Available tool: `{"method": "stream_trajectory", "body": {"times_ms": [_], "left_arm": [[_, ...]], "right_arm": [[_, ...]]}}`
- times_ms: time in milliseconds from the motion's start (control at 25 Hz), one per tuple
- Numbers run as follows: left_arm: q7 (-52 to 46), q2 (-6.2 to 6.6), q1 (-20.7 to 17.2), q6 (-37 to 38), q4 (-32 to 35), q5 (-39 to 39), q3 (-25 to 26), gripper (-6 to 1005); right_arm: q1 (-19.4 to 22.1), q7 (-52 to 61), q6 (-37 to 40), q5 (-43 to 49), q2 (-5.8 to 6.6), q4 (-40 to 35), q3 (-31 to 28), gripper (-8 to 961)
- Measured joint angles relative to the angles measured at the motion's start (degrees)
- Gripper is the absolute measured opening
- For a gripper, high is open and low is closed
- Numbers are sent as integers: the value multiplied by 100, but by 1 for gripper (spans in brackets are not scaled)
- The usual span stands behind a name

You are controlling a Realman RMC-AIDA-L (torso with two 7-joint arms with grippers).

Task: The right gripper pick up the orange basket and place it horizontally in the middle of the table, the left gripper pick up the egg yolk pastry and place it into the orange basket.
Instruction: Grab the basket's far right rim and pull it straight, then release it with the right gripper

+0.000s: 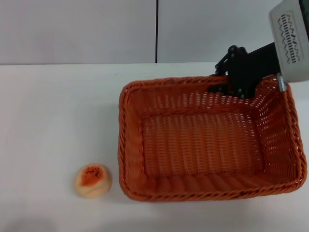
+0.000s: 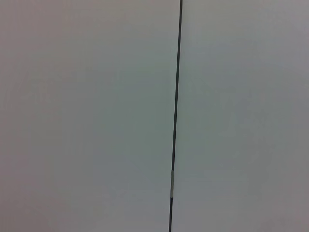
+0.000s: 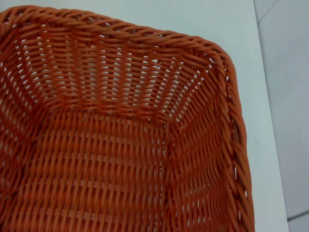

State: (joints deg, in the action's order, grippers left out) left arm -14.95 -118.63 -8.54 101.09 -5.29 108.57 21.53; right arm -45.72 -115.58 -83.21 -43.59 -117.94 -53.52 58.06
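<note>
The orange basket [image 1: 203, 145] lies flat on the white table [image 1: 58, 111], right of centre, with its long side running left to right and nothing inside. My right gripper [image 1: 219, 81] reaches in from the upper right and straddles the basket's far rim, one finger outside and one inside, shut on the rim. The right wrist view looks down into a basket corner [image 3: 145, 121]. The egg yolk pastry [image 1: 92, 180] sits on the table just off the basket's near-left corner, apart from it. My left gripper is out of view.
A pale wall [image 1: 77, 29] with a dark vertical seam [image 1: 157, 29] stands behind the table's far edge. The left wrist view shows only that wall and seam [image 2: 175, 116]. Bare tabletop stretches left of the basket and around the pastry.
</note>
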Motion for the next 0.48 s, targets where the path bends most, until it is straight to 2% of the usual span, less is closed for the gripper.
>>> {"method": "stream_trajectory", "body": {"times_ms": [480], "left_arm": [[1, -2, 19, 79, -49, 7, 0, 750]], "right_arm": [[126, -192, 306, -172, -28, 250, -163, 206]]}}
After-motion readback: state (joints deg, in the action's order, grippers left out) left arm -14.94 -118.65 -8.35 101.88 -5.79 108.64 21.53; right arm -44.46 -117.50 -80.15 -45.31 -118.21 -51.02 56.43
